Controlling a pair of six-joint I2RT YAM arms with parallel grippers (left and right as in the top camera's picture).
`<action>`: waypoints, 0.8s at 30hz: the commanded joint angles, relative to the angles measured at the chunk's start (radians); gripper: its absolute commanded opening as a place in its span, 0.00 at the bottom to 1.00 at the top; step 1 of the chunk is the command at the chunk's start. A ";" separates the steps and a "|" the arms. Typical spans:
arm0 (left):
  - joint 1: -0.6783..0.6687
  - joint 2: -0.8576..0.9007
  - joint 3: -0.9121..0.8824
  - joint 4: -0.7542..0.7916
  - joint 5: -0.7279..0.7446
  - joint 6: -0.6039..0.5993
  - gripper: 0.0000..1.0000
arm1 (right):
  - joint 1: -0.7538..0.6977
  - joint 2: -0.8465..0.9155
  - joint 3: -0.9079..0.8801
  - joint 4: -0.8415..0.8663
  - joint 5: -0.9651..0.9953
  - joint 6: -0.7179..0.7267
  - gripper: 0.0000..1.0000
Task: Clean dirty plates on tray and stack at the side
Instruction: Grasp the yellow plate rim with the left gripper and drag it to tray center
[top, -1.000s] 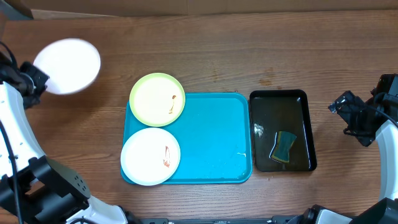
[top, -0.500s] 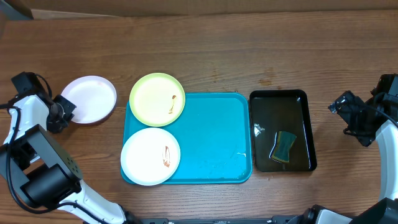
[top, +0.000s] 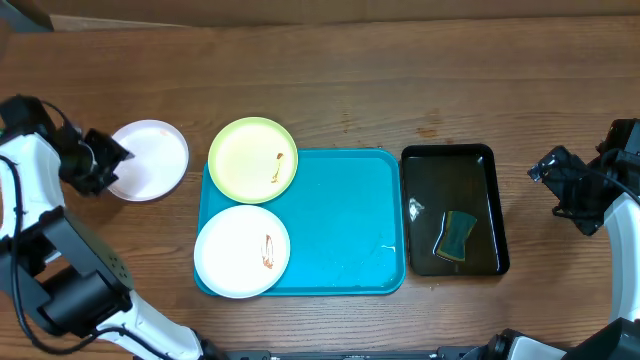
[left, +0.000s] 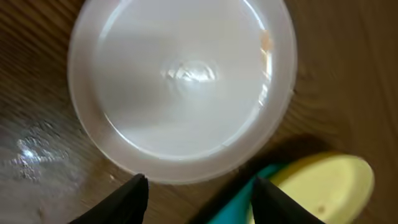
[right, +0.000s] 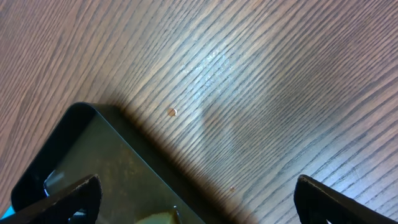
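Note:
A clean-looking white plate (top: 150, 160) (left: 180, 81) lies flat on the wood, left of the turquoise tray (top: 345, 225). My left gripper (top: 103, 161) (left: 198, 182) is at its left rim, open, with the plate rim just past the fingertips and nothing between them. A lime-green plate (top: 252, 158) (left: 326, 183) with a brown smear sits on the tray's far left corner, overhanging the rim. On the tray's near left lies a white plate (top: 242, 251) with a brown smear. My right gripper (top: 548, 176) (right: 199, 202) hangs wide open over bare wood at the right.
A glossy black tray (top: 480, 165) (right: 74, 155) stands right of the turquoise one and holds a green-and-yellow sponge (top: 457, 236). A cardboard edge runs along the table's far side.
The left arm brought the white plate down from the far left and set it on the wood beside the tray. Its jaws have opened off the plate. The right arm has not moved.

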 joint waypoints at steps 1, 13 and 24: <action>-0.069 -0.067 0.014 -0.063 0.058 0.076 0.55 | -0.005 -0.002 0.015 0.006 0.009 0.008 1.00; -0.443 -0.063 -0.184 0.077 -0.272 0.089 0.51 | -0.005 -0.002 0.015 0.006 0.009 0.008 1.00; -0.460 -0.063 -0.229 0.149 -0.311 0.089 0.51 | -0.005 -0.002 0.015 0.006 0.009 0.008 1.00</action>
